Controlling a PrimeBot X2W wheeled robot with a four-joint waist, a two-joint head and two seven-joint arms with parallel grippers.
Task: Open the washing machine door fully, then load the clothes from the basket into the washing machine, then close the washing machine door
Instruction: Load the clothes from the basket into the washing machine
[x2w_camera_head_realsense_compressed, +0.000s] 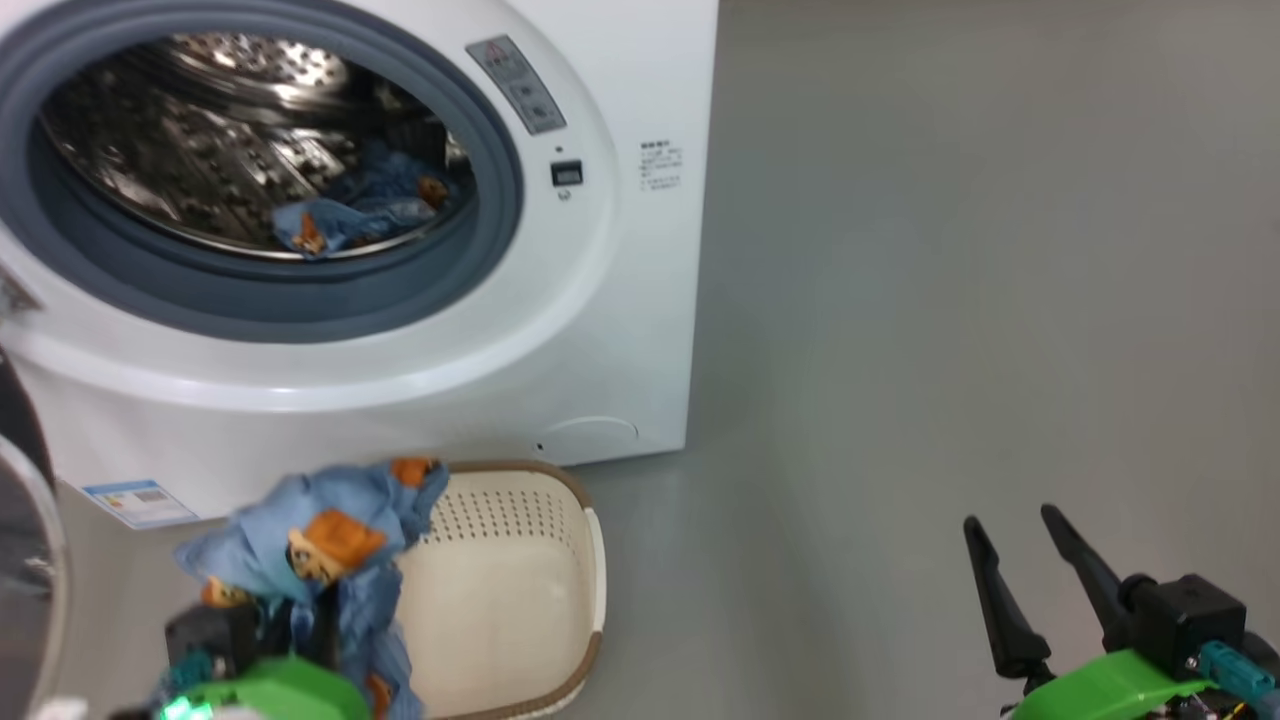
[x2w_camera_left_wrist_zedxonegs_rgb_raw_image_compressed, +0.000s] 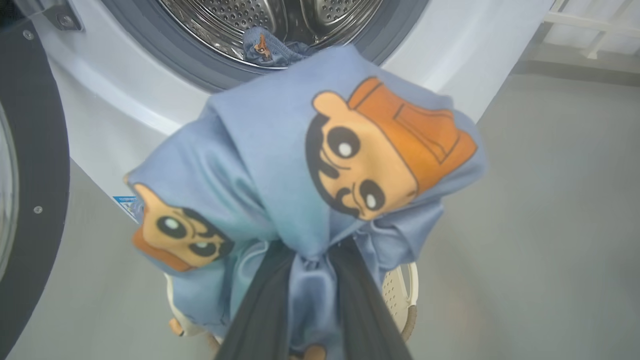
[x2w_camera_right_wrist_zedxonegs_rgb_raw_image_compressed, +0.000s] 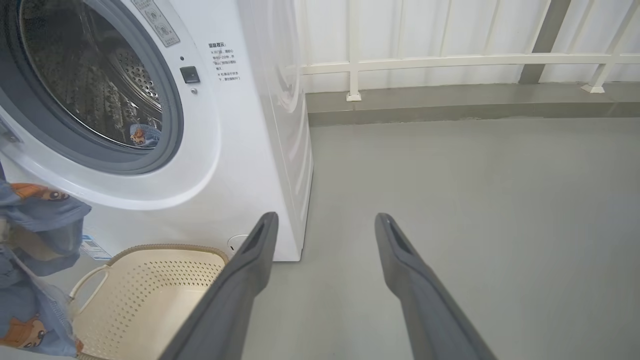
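The washing machine (x2w_camera_head_realsense_compressed: 560, 330) stands with its steel drum exposed. One light-blue garment of the clothes (x2w_camera_head_realsense_compressed: 350, 215) lies inside, also visible in the right wrist view (x2w_camera_right_wrist_zedxonegs_rgb_raw_image_compressed: 142, 135). The washing machine door (x2w_camera_head_realsense_compressed: 20, 560) is swung out at the far left, and its black rim (x2w_camera_left_wrist_zedxonegs_rgb_raw_image_compressed: 35, 150) shows in the left wrist view. My left gripper (x2w_camera_left_wrist_zedxonegs_rgb_raw_image_compressed: 310, 252) is shut on a second light-blue garment (x2w_camera_left_wrist_zedxonegs_rgb_raw_image_compressed: 300, 165) with orange cartoon figures. It holds that garment bunched above the basket (x2w_camera_head_realsense_compressed: 520, 590), below the drum opening. My right gripper (x2w_camera_head_realsense_compressed: 1010, 535) hangs open over bare floor at the right, its fingers (x2w_camera_right_wrist_zedxonegs_rgb_raw_image_compressed: 260, 240) spread wide.
Grey floor (x2w_camera_head_realsense_compressed: 950, 300) stretches to the right of the washer. A white railing (x2w_camera_right_wrist_zedxonegs_rgb_raw_image_compressed: 450, 62) and wall run behind it. A small blue label (x2w_camera_head_realsense_compressed: 140, 500) sits at the washer's lower left corner. The basket's inside looks bare where it shows.
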